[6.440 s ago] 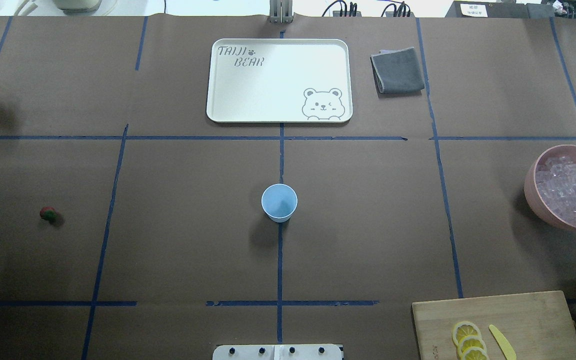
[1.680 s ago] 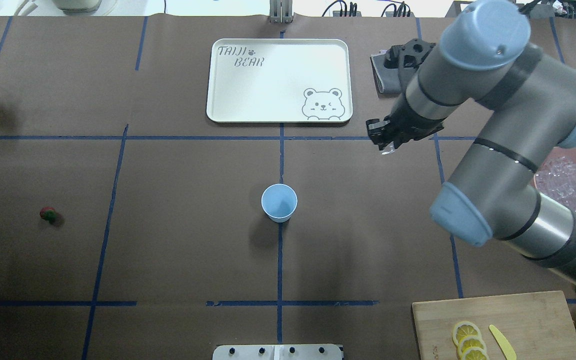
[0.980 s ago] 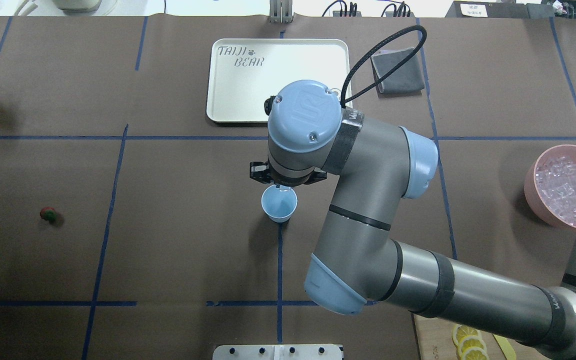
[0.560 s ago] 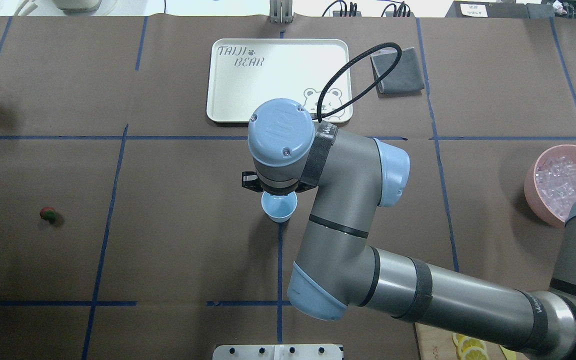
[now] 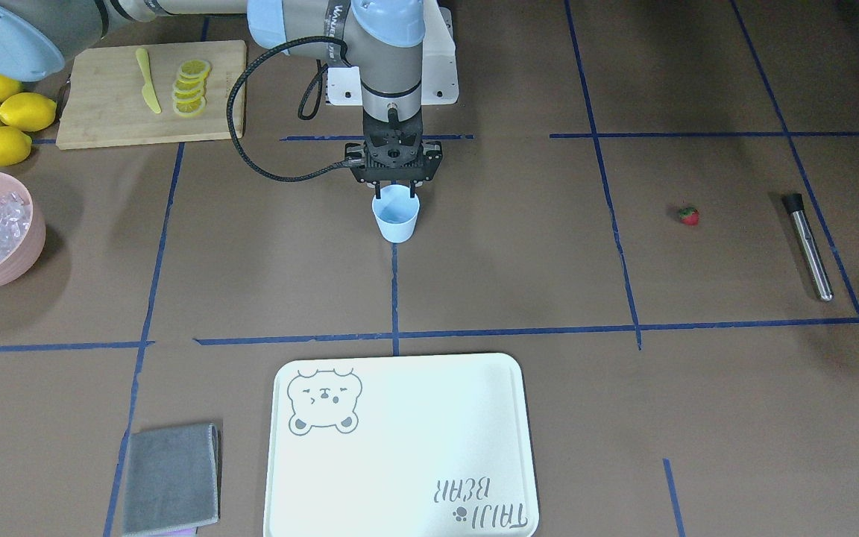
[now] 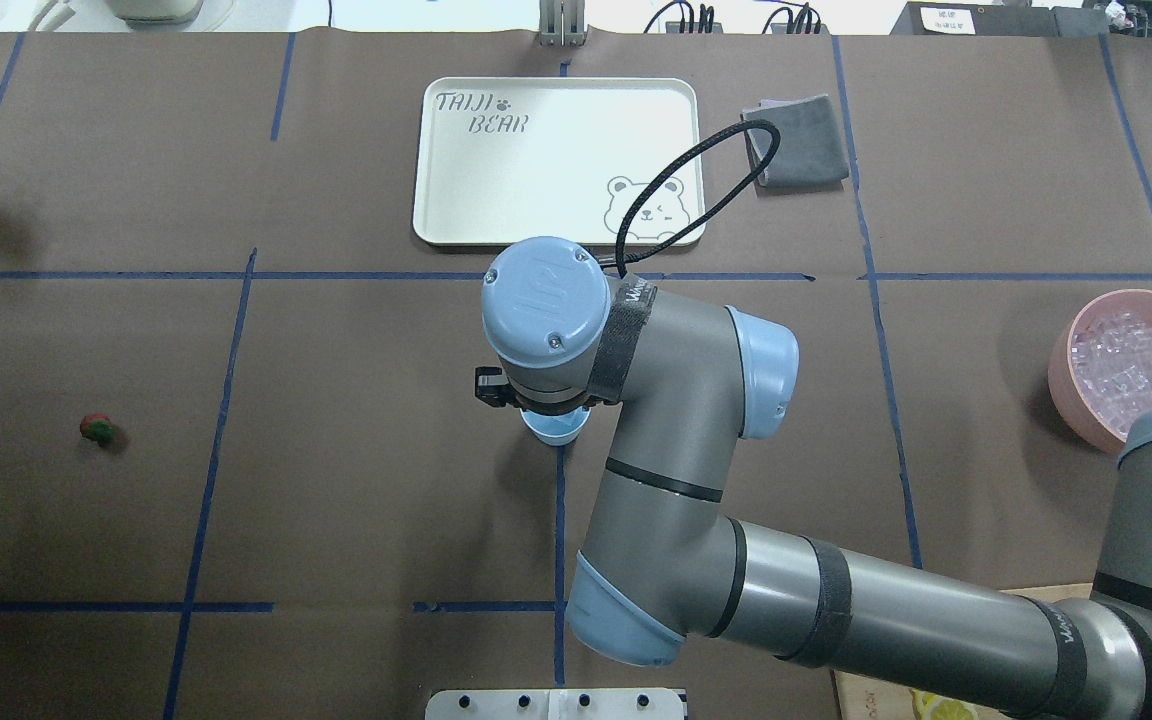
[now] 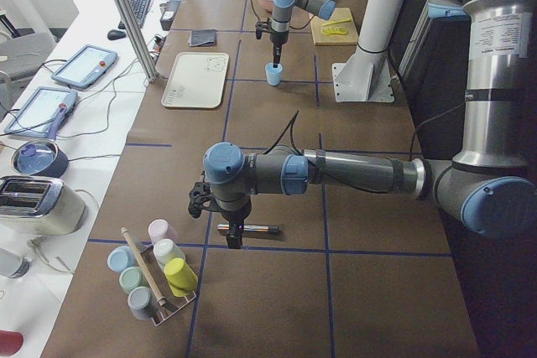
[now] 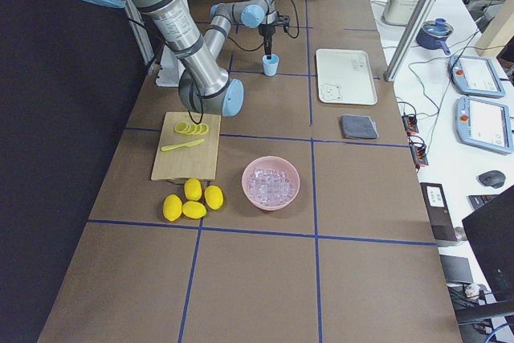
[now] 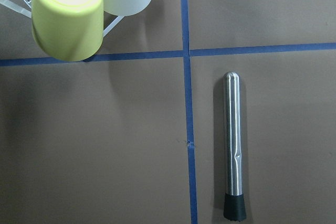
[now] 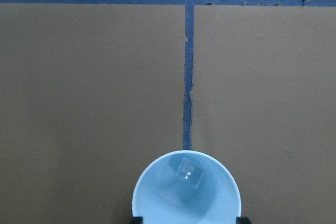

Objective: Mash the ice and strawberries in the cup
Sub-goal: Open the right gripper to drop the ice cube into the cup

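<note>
You could see the cup (image 6: 553, 430) upright at the table's centre, one clear ice cube (image 10: 187, 174) lying inside. The right gripper (image 5: 397, 194) hung directly over its mouth, fingers (image 10: 136, 220) spread apart, one either side of the rim. Seen from overhead, the strawberry (image 6: 96, 429) lay far off at 9 o'clock and the pink bowl (image 6: 1064, 372) of ice (image 6: 1126, 355) at 3 o'clock. The left gripper (image 7: 232, 236) hovered over a metal rod (image 9: 233, 150). Whether its fingers were apart you could not tell.
</note>
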{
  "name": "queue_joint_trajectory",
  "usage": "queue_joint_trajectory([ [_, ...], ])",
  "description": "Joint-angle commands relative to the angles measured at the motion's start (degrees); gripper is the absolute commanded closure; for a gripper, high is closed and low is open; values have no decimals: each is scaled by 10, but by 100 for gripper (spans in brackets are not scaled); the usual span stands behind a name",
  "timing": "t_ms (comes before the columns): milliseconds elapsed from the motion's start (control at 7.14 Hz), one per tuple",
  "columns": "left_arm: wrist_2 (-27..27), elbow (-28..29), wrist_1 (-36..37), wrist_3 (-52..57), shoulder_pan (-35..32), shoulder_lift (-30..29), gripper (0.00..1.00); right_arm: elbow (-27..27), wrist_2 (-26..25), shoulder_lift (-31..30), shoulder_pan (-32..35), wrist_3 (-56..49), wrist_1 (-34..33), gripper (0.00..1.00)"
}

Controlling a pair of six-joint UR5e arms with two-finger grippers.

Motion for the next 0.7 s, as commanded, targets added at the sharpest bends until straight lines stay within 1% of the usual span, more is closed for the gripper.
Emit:
queue_joint_trajectory([
  [0, 0, 0, 0, 0, 0, 0, 0, 4, 3, -1, 18, -10, -1, 1],
  [140, 0, 1, 0, 0, 0, 0, 0, 6, 14, -14, 45, -20, -1, 1],
  [280, 0, 0, 0, 0, 0, 0, 0, 26, 43, -53, 72, -74, 2, 1],
  [420, 0, 0, 0, 0, 0, 0, 0, 73, 61, -106, 102, -131, 2, 1],
  [560, 0, 0, 0, 0, 0, 1, 0, 130, 83, -182, 139, -202, 2, 1],
])
